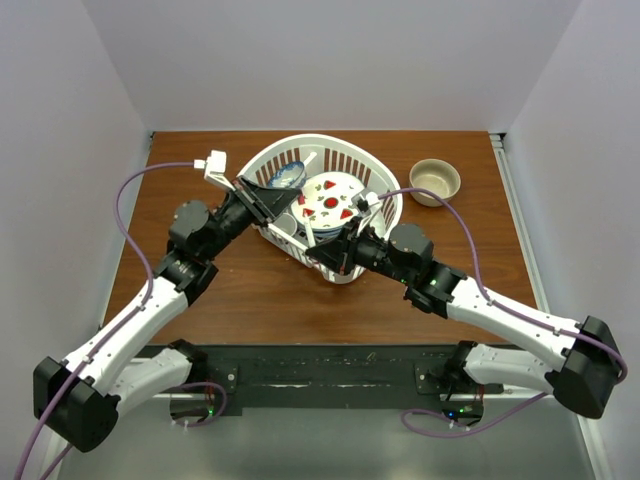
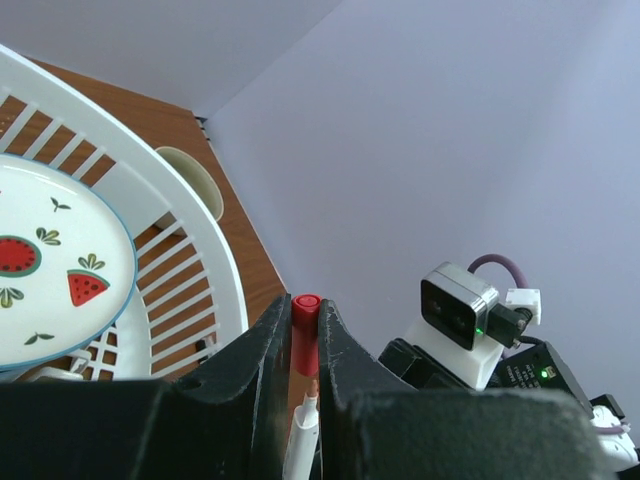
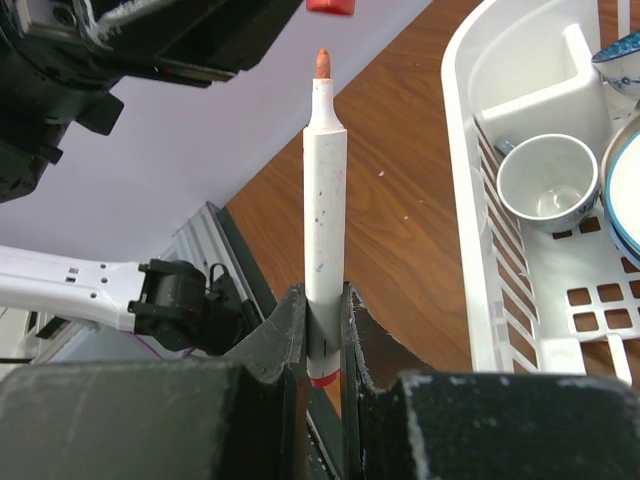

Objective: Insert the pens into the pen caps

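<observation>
My left gripper (image 2: 305, 306) is shut on a red pen cap (image 2: 305, 325), whose closed end pokes out past the fingertips. My right gripper (image 3: 325, 295) is shut on the lower barrel of a white pen (image 3: 325, 200) with an orange-red tip, held upright. The tip points at the red pen cap (image 3: 330, 5) just above it, with a small gap between them. In the left wrist view the pen (image 2: 301, 432) comes up between the left jaws, tip just below the cap. From above, the left gripper (image 1: 283, 212) and right gripper (image 1: 322, 250) meet over the basket's near edge.
A white slatted basket (image 1: 385, 205) stands mid-table holding a watermelon-print plate (image 1: 330, 195), a blue bowl (image 1: 285, 178) and a white cup (image 3: 545, 185). A tan bowl (image 1: 435, 182) sits to its right. Walls close in the table on three sides.
</observation>
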`<state>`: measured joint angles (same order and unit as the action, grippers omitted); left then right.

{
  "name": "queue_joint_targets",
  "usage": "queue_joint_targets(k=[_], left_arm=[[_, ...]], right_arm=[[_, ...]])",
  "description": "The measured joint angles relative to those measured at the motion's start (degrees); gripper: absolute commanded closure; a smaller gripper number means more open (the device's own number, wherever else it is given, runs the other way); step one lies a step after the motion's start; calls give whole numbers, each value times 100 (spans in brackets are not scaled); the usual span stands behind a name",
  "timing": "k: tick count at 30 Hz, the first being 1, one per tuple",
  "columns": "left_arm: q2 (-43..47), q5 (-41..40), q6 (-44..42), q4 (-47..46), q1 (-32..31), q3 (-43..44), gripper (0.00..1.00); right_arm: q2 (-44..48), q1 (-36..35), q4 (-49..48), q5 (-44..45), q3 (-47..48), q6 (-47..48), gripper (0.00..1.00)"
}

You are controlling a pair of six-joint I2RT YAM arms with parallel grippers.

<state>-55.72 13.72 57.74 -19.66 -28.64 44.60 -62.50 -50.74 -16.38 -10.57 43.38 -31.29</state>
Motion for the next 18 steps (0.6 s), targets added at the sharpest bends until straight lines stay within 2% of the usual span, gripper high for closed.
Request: queue_joint_targets(k=[18], left_arm=[[94, 17, 44, -205, 0, -330, 100]], right_arm=[[-131, -20, -192, 11, 0, -160, 100]])
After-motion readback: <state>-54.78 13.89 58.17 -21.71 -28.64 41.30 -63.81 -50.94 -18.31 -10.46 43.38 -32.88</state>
